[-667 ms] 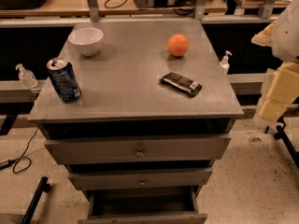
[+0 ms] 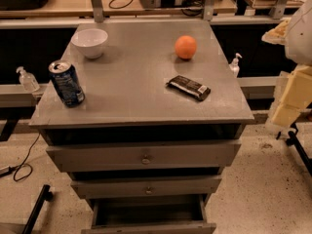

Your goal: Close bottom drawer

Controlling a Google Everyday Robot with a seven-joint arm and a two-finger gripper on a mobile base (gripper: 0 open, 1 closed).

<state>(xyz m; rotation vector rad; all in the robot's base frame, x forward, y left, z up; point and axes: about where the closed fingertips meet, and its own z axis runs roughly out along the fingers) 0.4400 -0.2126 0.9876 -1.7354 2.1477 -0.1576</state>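
The bottom drawer point(image 2: 148, 217) is the lowest of three grey drawers in the cabinet and stands pulled out, its dark inside open to view. Its front edge lies at the bottom of the camera view and its knob is cut off. The two wider drawers above it, top point(image 2: 144, 156) and middle point(image 2: 146, 186), each show a small round knob. My gripper is partly in view. Its open cream fingers and white body show at the right edge, to the right of the cabinet and apart from it.
On the grey cabinet top point(image 2: 131, 82) stand a white bowl point(image 2: 89, 42), a blue soda can point(image 2: 67, 83), an orange point(image 2: 185, 47) and a dark snack bar point(image 2: 189, 87). Sanitizer bottles point(image 2: 27, 79) stand on ledges at both sides. A cable point(image 2: 22, 167) lies on the floor at left.
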